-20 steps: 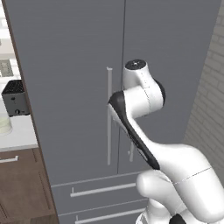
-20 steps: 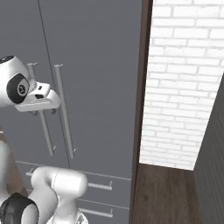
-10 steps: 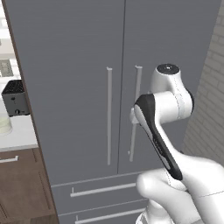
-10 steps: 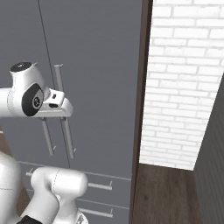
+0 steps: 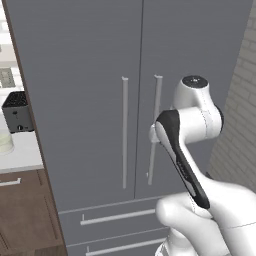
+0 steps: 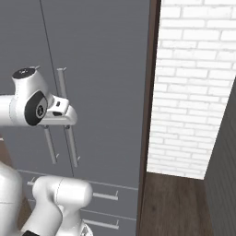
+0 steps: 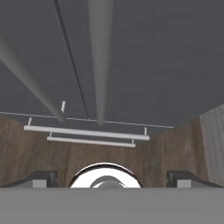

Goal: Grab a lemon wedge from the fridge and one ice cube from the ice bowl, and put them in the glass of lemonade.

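No readable text, labels, brands, numbers or signs in any view. The fridge (image 5: 100,100) doors and drawers are plain grey, no logo or badge. The dark toaster (image 5: 16,112) on the counter at far left has small pale spots on its front, too small to read. The white brick wall (image 6: 193,83) at right is unmarked. The arm's casing carries faint lettering on its black strip, too small to read.
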